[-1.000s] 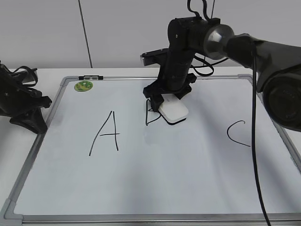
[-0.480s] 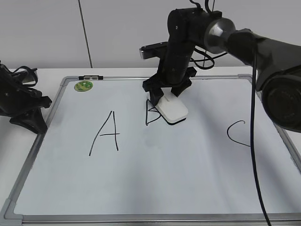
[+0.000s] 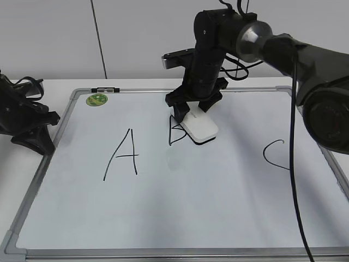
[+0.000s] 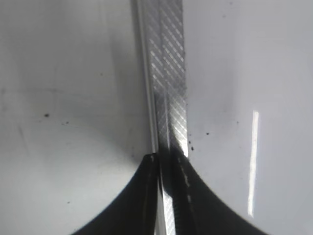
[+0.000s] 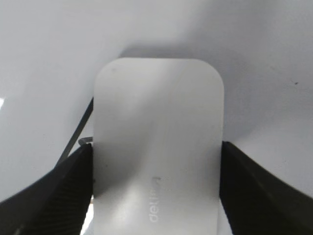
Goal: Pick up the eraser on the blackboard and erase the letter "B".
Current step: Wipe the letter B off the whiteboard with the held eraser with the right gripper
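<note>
The white eraser [image 3: 200, 129] lies on the whiteboard [image 3: 191, 202], over the right part of the black letter "B" [image 3: 175, 132]. My right gripper [image 3: 192, 113] comes down from above with a finger on each long side of the eraser's far end, shut on it. In the right wrist view the eraser [image 5: 159, 147] fills the space between the right gripper's fingers [image 5: 156, 196], and a stroke of the "B" [image 5: 73, 139] shows at its left. My left gripper [image 3: 43, 139] rests on the board's left edge. In its wrist view the left gripper's jaws [image 4: 166, 159] are together over the board's aluminium frame [image 4: 166, 73].
A tall "A" [image 3: 124, 155] is left of the "B" and a curved "C" [image 3: 275, 154] is at the right. A round green magnet [image 3: 97, 99] sits at the board's far left corner, and a small dark marker [image 3: 105, 89] lies on the top frame.
The right gripper has risen a little from its lower pose on the eraser, uncovering more of the "B". The eraser has barely shifted. The left arm has not moved.
</note>
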You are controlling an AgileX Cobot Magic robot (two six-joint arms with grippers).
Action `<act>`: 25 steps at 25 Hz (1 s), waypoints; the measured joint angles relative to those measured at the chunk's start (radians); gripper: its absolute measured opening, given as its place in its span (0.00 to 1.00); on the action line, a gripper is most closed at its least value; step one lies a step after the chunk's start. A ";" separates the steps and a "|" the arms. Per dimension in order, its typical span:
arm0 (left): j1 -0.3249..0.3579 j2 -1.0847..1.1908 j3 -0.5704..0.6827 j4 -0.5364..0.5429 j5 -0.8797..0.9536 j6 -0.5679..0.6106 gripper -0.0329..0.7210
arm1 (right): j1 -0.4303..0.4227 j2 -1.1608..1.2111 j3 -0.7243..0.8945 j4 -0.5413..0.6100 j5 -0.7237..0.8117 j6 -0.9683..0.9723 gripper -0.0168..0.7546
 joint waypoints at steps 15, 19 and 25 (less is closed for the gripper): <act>0.000 0.000 0.000 0.000 0.000 0.000 0.11 | 0.000 0.000 -0.002 -0.007 0.002 0.011 0.78; 0.000 0.000 0.000 0.000 0.000 0.000 0.11 | 0.000 0.000 -0.002 -0.007 0.002 0.013 0.78; 0.000 0.000 0.000 0.000 0.000 0.000 0.11 | 0.000 0.000 -0.002 -0.007 0.002 0.013 0.78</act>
